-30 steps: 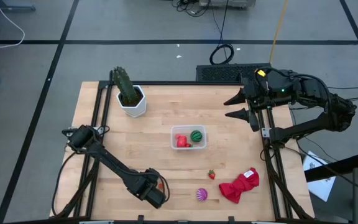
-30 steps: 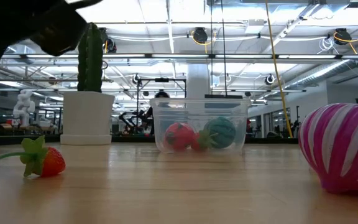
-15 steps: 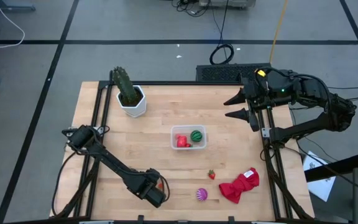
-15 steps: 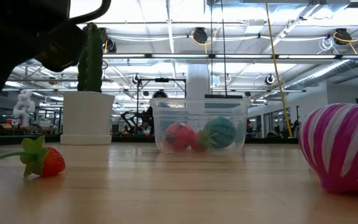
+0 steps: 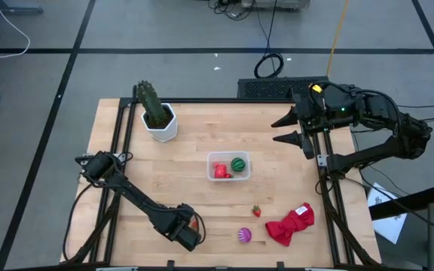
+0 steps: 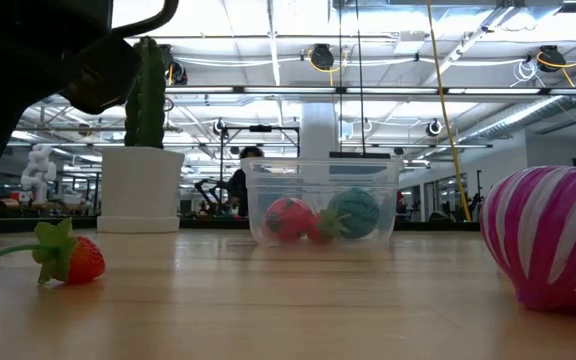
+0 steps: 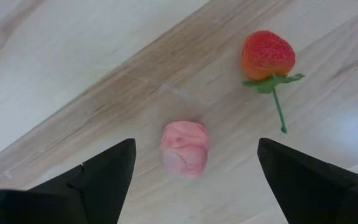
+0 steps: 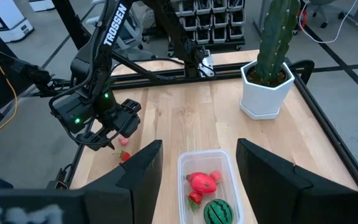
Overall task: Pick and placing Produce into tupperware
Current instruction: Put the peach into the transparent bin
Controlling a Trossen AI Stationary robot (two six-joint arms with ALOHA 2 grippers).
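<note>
Over the pink bit (image 7: 184, 148), left tool (image 7: 194, 163) still open, slightly lowered

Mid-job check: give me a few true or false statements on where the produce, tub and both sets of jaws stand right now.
1. The tupperware already holds a green striped ball. True.
2. The left gripper has its jaws shut on a pink piece. False: the jaws stand open on either side of it.
3. A purple striped piece lies outside the tub. True.
4. The right gripper is inside the tub. False: it waits near the table's far right edge.
</note>
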